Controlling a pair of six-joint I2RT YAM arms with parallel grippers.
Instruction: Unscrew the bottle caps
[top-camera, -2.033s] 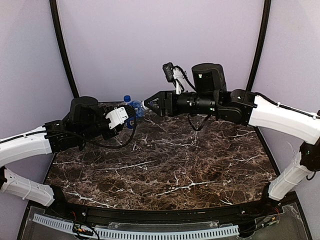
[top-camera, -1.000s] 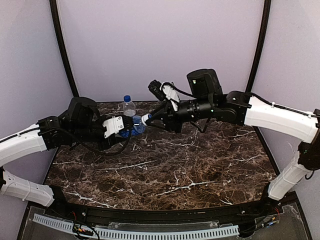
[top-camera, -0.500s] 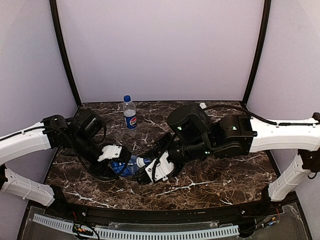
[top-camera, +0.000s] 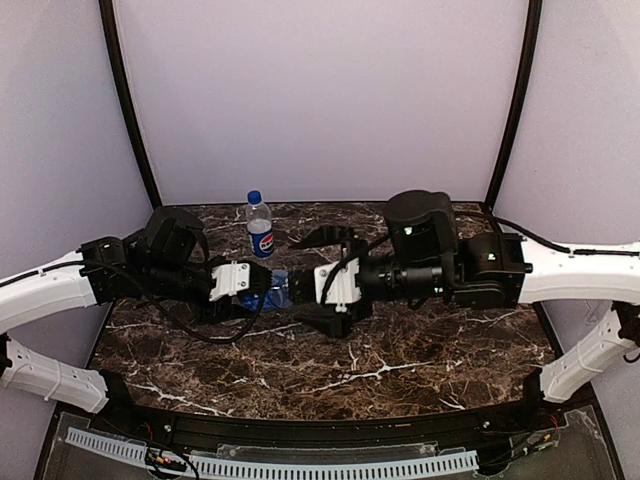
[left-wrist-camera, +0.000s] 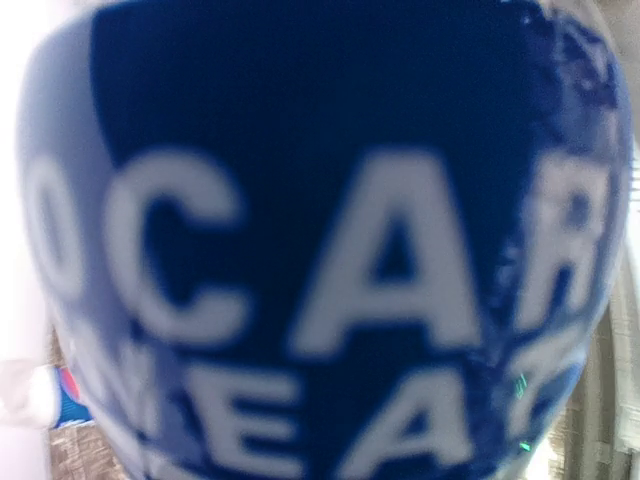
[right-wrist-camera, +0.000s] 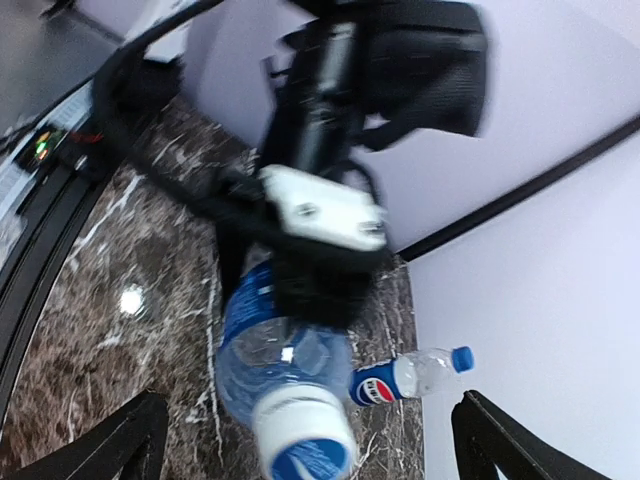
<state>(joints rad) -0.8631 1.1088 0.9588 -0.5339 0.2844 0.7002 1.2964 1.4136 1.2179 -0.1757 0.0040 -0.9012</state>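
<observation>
My left gripper (top-camera: 252, 288) is shut on a clear bottle with a blue band label (top-camera: 272, 291) (right-wrist-camera: 250, 325) and holds it level above the table. Its neck points at my right gripper (top-camera: 303, 280). In the left wrist view that label (left-wrist-camera: 320, 230) fills the picture and hides the fingers. The bottle's white ribbed cap with a blue top (right-wrist-camera: 300, 440) sits on the neck between my right gripper's (right-wrist-camera: 308, 435) fingers (right-wrist-camera: 120, 445), which stand wide open and apart from it. A Pepsi bottle (top-camera: 259, 228) (right-wrist-camera: 400, 378) with a blue cap (right-wrist-camera: 461, 357) stands upright at the back.
The dark marble table (top-camera: 400, 350) is walled by lilac panels (top-camera: 320, 90) at the back and sides. A black rail with a white perforated strip (top-camera: 270, 465) runs along the near edge.
My right gripper has gone from partly open to wide open. My left arm has lowered the bottle from near the table's back toward the middle.
</observation>
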